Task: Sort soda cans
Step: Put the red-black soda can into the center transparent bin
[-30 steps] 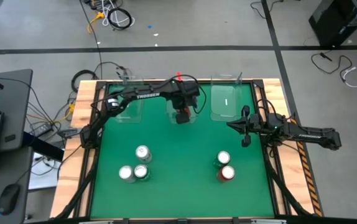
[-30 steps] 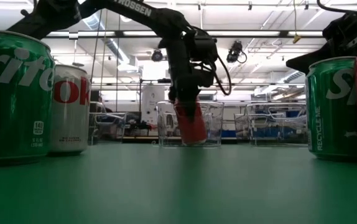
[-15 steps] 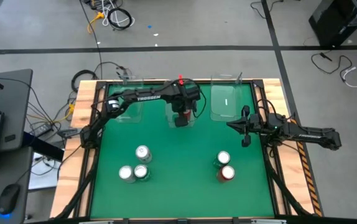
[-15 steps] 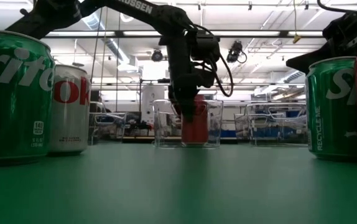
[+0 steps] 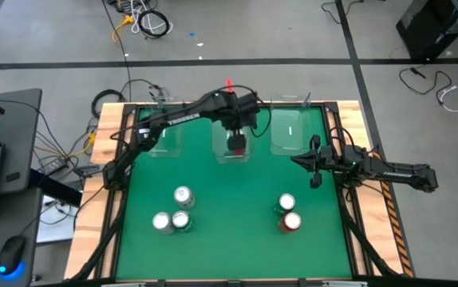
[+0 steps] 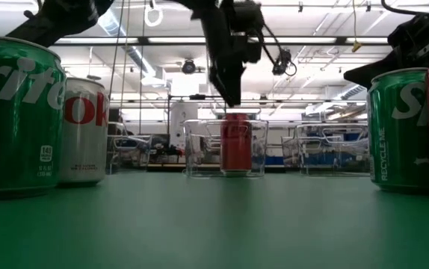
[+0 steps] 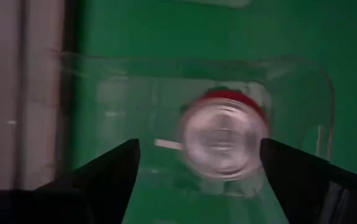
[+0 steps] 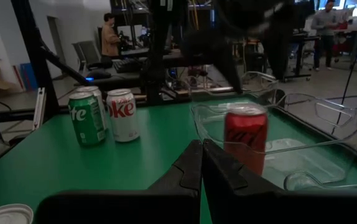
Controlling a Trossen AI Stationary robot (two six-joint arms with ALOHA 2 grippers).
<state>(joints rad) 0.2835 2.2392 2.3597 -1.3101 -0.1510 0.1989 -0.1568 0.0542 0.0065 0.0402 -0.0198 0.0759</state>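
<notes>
Risen since a second ago, left gripper (image 6: 229,93) hangs with jaws apart above red-sided aluminium soda can (image 6: 236,143), upright in middle clear plastic bin (image 5: 221,147) at table's 12 o'clock; right gripper (image 5: 315,182), jaws together, waits at 3 o'clock.

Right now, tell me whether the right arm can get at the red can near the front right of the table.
Probably yes. The right pincer is shut and holds nothing, parked well behind the red can in the high view. The green can stands against it on the bins' side, so coming from above looks freest.
</notes>
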